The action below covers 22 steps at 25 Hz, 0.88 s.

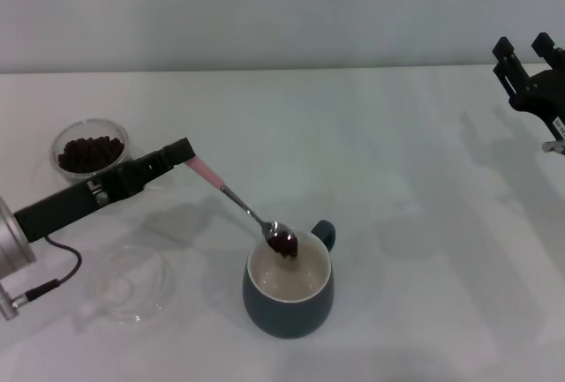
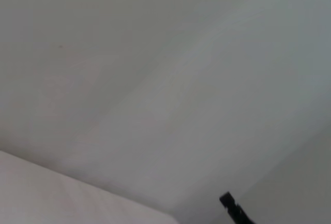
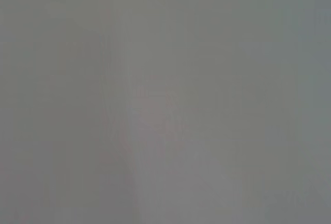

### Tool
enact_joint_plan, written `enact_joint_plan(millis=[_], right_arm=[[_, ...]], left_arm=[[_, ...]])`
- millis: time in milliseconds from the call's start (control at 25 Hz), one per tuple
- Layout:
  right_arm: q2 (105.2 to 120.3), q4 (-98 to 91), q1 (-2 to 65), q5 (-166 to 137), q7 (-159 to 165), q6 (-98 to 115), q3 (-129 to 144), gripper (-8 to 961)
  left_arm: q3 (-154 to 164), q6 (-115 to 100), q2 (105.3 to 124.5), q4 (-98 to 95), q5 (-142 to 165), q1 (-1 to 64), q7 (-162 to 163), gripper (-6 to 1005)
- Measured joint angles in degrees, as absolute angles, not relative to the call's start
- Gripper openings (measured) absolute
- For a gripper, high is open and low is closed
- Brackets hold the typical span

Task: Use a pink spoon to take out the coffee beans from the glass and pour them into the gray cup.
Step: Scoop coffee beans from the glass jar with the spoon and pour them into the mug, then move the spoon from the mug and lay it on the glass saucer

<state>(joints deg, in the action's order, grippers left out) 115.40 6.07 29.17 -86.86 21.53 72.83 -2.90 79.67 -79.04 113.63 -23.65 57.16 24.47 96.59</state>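
One relation decides the coming move — the bowl of the pink spoon (image 1: 247, 210) sits directly over the cream inside of the gray cup (image 1: 289, 298), just above its far rim, with a small load of coffee beans (image 1: 283, 242) still cupped in it. The spoon's long axis runs on a slant, from the pink handle up at the far left down to the metal bowl at the near right, so the beans lie to the right of and nearer than the jaws that hold it. The left gripper (image 1: 181, 153) is clamped on the end of that handle, its arm reaching in from the left edge. From here a roll of the wrist about the handle's axis looks like all that is needed to tip the beans in; no sideways travel seems called for.

Far left, behind the gripper, stands the glass (image 1: 89, 148), with many beans left in it. A shallow clear dish (image 1: 130, 282) lies left of the cup. The right gripper (image 1: 527, 57) hangs parked at the far right, well apart from the work, its fingers spread.
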Motion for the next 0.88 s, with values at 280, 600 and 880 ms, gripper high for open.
enact_joint_plan(millis=[280, 600, 880], right_arm=[[115.4, 6.1, 29.2, -86.8, 21.6, 72.8, -2.9, 613], [115.49, 6.1, 28.6, -86.7, 21.8, 72.8, -3.0, 613], [115.49, 6.1, 28.4, -86.7, 21.7, 73.0, -3.0, 613]], left_arm=[[79.5, -78.5, 112.54, -25.6, 60.8, 26.3, 92.6, 175], [79.7, -78.8, 112.94, -29.2, 64.3, 27.6, 85.9, 176], [77.1, -79.5, 113.69, -30.8, 64.2, 26.6, 85.2, 178]])
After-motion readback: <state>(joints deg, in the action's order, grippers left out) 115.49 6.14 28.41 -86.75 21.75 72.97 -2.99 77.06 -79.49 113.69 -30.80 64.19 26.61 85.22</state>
